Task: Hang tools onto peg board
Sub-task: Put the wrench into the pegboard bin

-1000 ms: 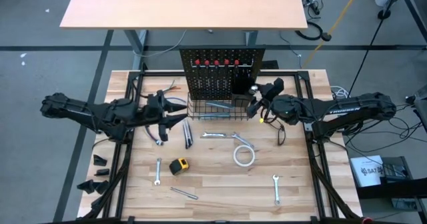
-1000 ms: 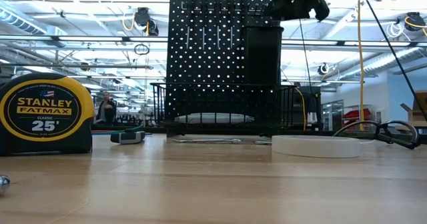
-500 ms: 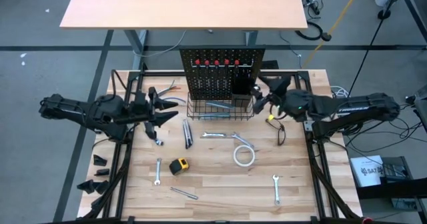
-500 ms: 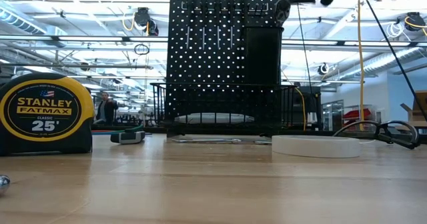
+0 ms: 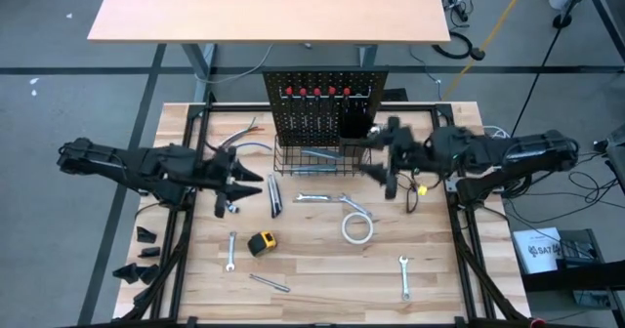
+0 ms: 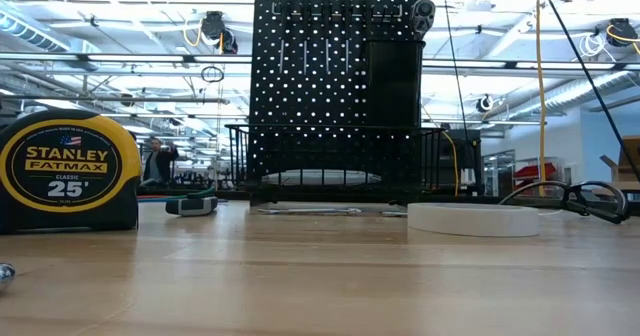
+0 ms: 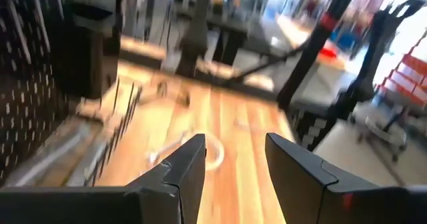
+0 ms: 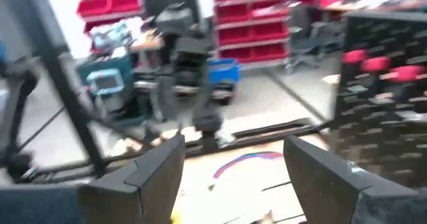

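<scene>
I see my right gripper part open and empty, just right of the black perforated peg board. My left gripper is parted, holding nothing. Silver wrenches, white tape roll lie on the wooden bench.

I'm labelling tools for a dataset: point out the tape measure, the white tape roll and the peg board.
tape measure (image 6: 67,171): low view, middle of its yellow face.
white tape roll (image 5: 357,228): high view, its ring.
peg board (image 6: 320,86): low view, perforated panel.
</scene>
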